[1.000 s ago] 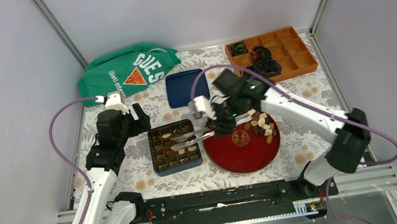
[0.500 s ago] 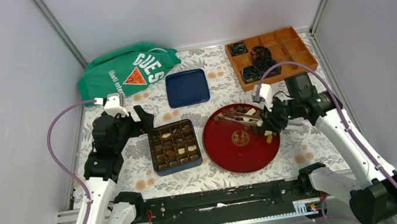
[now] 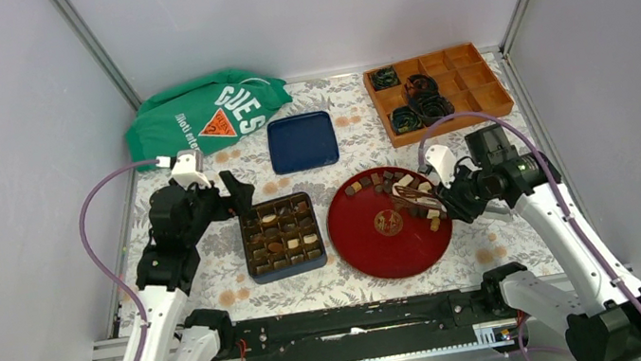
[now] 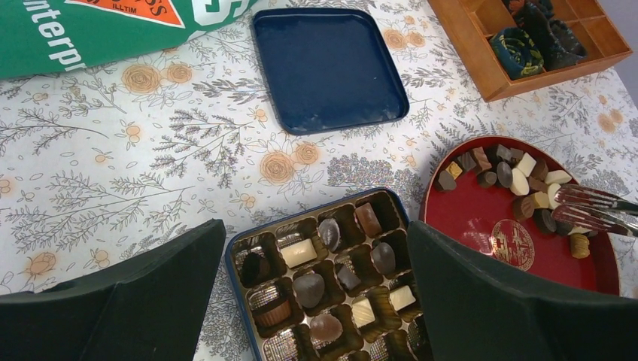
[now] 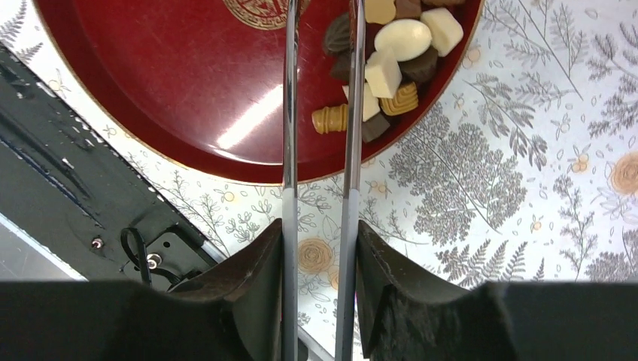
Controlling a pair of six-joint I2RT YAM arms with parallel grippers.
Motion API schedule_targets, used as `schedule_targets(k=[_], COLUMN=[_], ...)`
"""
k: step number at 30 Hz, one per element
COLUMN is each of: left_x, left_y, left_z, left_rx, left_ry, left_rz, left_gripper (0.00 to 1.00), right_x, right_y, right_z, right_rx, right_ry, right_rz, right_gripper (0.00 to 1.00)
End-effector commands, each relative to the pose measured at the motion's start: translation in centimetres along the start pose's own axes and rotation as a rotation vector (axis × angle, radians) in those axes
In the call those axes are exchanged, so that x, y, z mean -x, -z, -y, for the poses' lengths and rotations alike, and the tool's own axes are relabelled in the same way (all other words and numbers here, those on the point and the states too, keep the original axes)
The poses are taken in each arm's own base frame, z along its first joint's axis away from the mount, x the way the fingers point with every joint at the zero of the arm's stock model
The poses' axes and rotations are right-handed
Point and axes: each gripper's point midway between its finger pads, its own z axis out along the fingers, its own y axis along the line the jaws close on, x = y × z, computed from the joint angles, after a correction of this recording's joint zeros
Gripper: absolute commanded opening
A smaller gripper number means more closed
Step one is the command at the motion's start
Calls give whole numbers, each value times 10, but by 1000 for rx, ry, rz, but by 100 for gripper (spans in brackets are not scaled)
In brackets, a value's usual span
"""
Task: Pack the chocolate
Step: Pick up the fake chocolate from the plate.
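i see a glossy red plate (image 3: 369,242) with a gold emblem (image 3: 388,222) at its middle. the chocolate (image 4: 519,183) on the plate is dark brown, mid brown and cream. left of the plate, a blue box (image 3: 290,272) with a brown-gold tray. beyond the plate, a navy lid (image 4: 327,68), a green shirt (image 3: 192,113) lettered white with an orange triangle, and an orange-brown organiser (image 3: 471,121). cloth (image 4: 113,173): white, grey sprigs, orange flowers. tongs (image 5: 290,113): silver.

Dark, brown and cream chocolate (image 4: 519,182) pieces cluster on the red plate (image 4: 474,219); others fill box (image 3: 288,269) compartments.
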Motion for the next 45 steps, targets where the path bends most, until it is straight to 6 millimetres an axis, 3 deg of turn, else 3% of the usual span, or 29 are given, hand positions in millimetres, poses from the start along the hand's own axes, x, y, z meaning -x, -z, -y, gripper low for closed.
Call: schedule_targets(k=[1, 8, 16, 45], left_x=[11, 10, 8, 7], left_y=[-1, 0, -1, -1], left_z=[4, 4, 2, 3], left_rx=[-33, -27, -18, -23], left_ry=[-20, -13, -11, -8], left_rz=[54, 50, 44, 38], left_gripper=[99, 99, 99, 99], right_x=[10, 20, 38, 48], right_y=[8, -12, -22, -49], right_z=[20, 38, 52, 51], right_rx=[-84, -90, -79, 53], right_ry=[-26, -43, -48, -68], right_rz=[-5, -15, -6, -39], right_gripper=[42, 42, 43, 47])
